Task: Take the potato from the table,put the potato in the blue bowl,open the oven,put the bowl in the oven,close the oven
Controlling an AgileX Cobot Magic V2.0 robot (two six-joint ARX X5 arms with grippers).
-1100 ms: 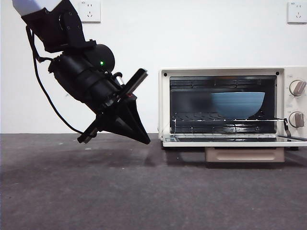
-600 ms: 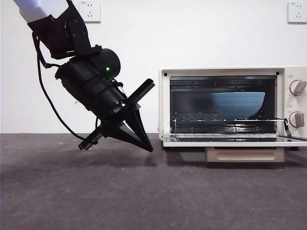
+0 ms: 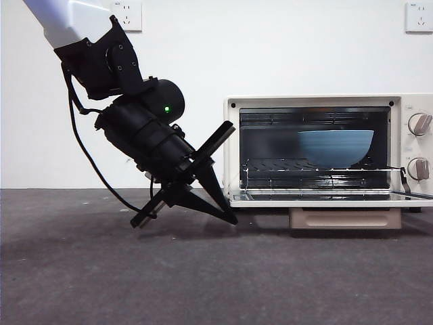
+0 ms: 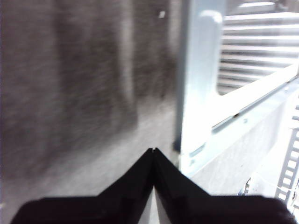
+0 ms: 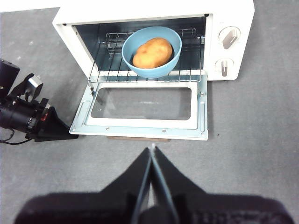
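Front view shows the cream-white toaster oven [image 3: 328, 149] with its glass door [image 5: 142, 112] lying open and flat, and the matte dusty-blue bowl [image 3: 336, 147] on the wire rack [image 5: 145, 67] inside. Right wrist view shows the orange-brown potato [image 5: 152, 52] resting in that bowl. The left gripper [image 3: 229, 218], fingers pressed together and empty, is tilted down just beside the door's left corner, above the dark grey tabletop [image 3: 216, 271]. The right gripper [image 5: 152, 149], fingers closed on nothing, hangs high in front of the oven.
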